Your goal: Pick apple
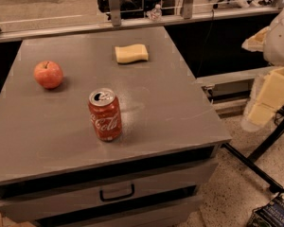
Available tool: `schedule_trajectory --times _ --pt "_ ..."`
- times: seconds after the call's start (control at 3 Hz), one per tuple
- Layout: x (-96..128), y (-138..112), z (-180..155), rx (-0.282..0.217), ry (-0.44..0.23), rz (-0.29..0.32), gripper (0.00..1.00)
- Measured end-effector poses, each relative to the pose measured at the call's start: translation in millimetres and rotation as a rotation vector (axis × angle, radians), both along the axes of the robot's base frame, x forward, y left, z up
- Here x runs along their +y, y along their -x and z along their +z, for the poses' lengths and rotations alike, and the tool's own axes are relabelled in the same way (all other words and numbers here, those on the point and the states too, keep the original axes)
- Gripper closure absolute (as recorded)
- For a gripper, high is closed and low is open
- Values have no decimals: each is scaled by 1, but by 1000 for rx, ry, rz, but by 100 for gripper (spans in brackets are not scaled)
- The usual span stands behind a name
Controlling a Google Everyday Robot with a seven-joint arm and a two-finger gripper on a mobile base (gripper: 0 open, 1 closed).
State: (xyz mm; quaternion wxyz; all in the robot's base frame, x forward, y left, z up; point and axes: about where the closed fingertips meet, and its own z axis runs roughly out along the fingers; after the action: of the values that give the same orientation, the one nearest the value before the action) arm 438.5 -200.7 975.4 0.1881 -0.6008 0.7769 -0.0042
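Note:
The apple (48, 74) is small, round and red-orange with a short stem. It sits upright on the grey cabinet top (170, 112), at the left side. My gripper (269, 97) shows as pale cream parts at the right edge of the view. It hangs off the table's right side, far from the apple and higher than the table top. It holds nothing that I can see.
A red Coca-Cola can (105, 115) stands near the table's front middle. A pale yellow sponge (131, 53) lies at the back. The cabinet has a drawer with a handle (117, 193). Black stand legs (255, 164) cross the floor at the right.

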Motion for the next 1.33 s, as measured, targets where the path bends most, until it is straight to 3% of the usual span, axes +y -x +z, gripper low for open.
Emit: schedule_trajectory --times 0.33,0.67,1.0,1.33 --pt "37 -25 0 -52 -188 29 0" --pt "83 -77 -1 -97 -362 39 0" --pt "120 -113 1 -157 -458 39 0" --pt "120 -113 1 -157 -458 39 0"
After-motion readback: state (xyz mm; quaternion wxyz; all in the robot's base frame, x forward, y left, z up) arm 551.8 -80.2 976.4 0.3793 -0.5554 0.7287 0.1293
